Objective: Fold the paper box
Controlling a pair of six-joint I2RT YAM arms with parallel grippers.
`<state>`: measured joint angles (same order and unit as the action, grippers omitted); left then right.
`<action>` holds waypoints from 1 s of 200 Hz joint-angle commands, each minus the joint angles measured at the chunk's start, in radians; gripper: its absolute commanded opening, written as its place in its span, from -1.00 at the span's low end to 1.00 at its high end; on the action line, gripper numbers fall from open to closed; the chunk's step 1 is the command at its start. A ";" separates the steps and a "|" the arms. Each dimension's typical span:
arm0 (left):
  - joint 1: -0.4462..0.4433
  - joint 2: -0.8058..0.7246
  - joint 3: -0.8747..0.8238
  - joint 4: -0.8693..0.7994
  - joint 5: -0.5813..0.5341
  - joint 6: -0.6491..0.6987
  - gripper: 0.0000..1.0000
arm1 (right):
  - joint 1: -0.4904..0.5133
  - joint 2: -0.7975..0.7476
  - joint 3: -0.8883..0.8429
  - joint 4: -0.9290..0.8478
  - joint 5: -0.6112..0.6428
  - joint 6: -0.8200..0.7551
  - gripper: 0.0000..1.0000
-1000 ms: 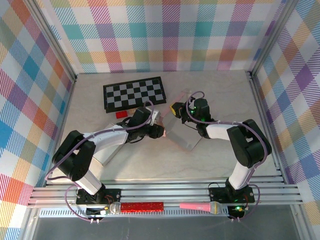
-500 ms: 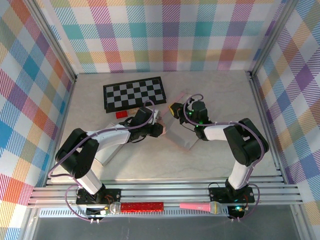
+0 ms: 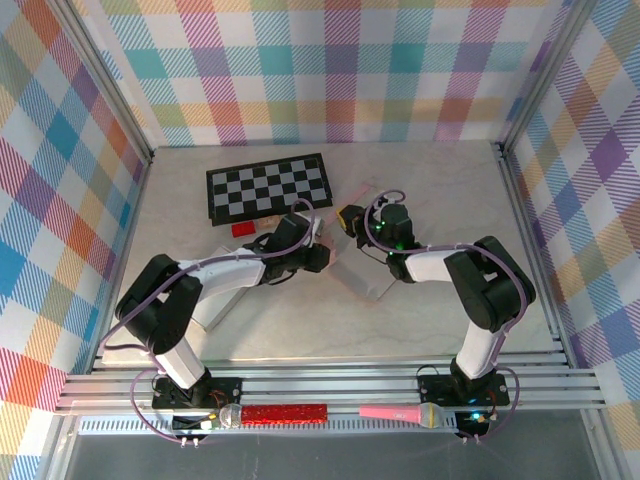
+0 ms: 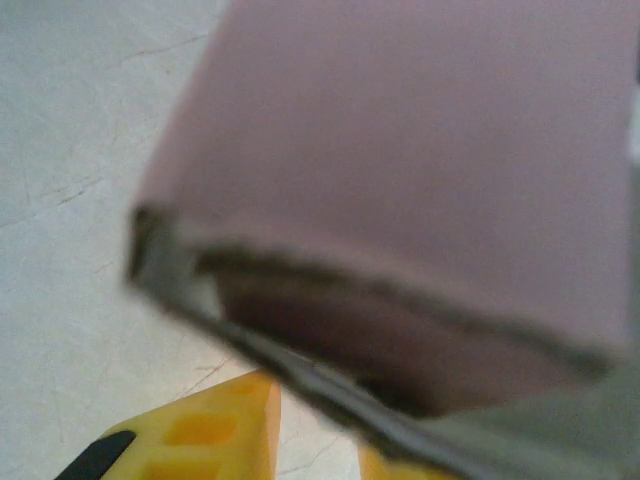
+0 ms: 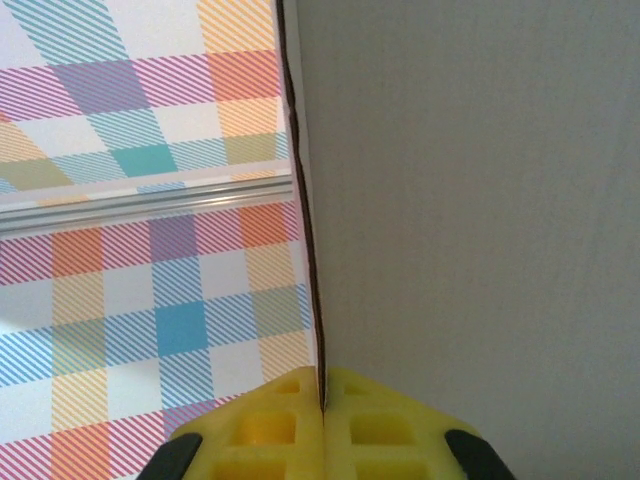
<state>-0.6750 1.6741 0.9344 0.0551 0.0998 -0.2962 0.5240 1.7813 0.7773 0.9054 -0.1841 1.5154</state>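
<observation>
The paper box (image 3: 358,274) is lying mid-frame on the surface (image 3: 450,190), between both grippers. The right gripper (image 5: 322,405) is pinching its thin flap edge, fully closed. The left gripper (image 3: 319,257) is sitting at its left edge, fingers narrowly apart; I cannot tell whether it is gripping. Since a second ago the box is sitting about where it was, with its pink flap still showing in the top view.

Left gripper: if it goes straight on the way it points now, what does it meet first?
The paper box: its pink panel stands just ahead of the left gripper; whether they already touch is unclear.
</observation>
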 commanded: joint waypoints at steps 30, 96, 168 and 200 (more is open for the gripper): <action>-0.026 0.021 0.037 0.029 -0.139 -0.059 -0.50 | 0.042 0.013 -0.059 0.126 0.082 0.010 -1.00; -0.026 0.055 0.013 0.058 -0.191 -0.125 -0.47 | 0.070 0.027 -0.126 0.199 0.112 -0.048 -1.00; -0.039 0.084 0.041 0.035 -0.292 -0.184 -0.52 | 0.119 0.093 -0.129 0.276 0.166 -0.029 -1.00; -0.055 0.102 0.060 0.022 -0.355 -0.237 -0.60 | 0.129 0.092 -0.124 0.269 0.184 -0.011 -1.00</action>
<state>-0.7265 1.7378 0.9649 0.0731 -0.1612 -0.4713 0.6102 1.8450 0.6666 1.2015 0.0490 1.4849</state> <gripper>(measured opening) 0.218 0.046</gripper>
